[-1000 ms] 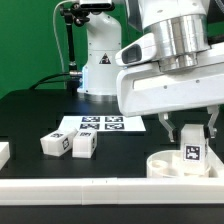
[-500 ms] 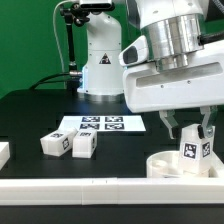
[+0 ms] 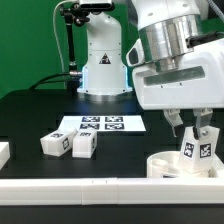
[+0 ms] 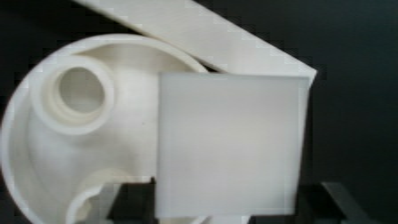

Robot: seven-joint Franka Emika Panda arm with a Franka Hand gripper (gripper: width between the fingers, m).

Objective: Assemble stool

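Gripper [image 3: 197, 138]: jaws drawn in narrow and clamped on two opposite sides of one stool leg; it touches nothing else.
Held leg [image 3: 198, 152]: chunky white oblong, standing nearly upright between the fingers, with its marker tag facing the exterior camera. Its lower end sits within the outline of the seat, but whether it touches the seat cannot be told.
Seat [image 3: 163, 166]: low, round, rimmed white piece lying on the table near the front edge, at the exterior view's right, directly under the gripper.
Socket [image 4: 80, 90]: round hole in the seat, uncovered, just beside the held leg in the wrist view.
First spare leg [image 3: 55, 144]: lies on its side near the table's front edge, well apart from the seat.
Second spare leg [image 3: 84, 146]: lies just beside the first, on the side nearer the seat.
Marker board [image 3: 102, 124]: flat on the table's middle, behind the spare legs.
Rail [image 3: 60, 188]: long and white, running along the table's front edge.
Table [image 3: 35, 115]: black surface.
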